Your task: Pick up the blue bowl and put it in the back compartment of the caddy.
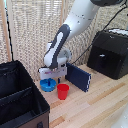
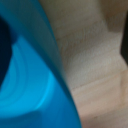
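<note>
The blue bowl [image 1: 48, 85] sits on the wooden table beside the red cup [image 1: 62, 91]. My gripper [image 1: 50, 80] is lowered straight onto the bowl, its fingers down at the rim. The wrist view is filled by a blurred close-up of the blue bowl [image 2: 27, 80] against the wood. The fingers have not yet closed on the rim. The black fabric caddy [image 1: 20, 97] stands at the exterior view's left, its inner partition [image 1: 15, 96] splitting it into two sections; the back compartment [image 1: 11, 79] is the farther one.
A dark-blue flat book [image 1: 79, 77] leans on the table just to the exterior view's right of the gripper. A black hard-shelled machine [image 1: 110, 52] stands at the far right. A slatted screen [image 1: 35, 30] runs behind the table.
</note>
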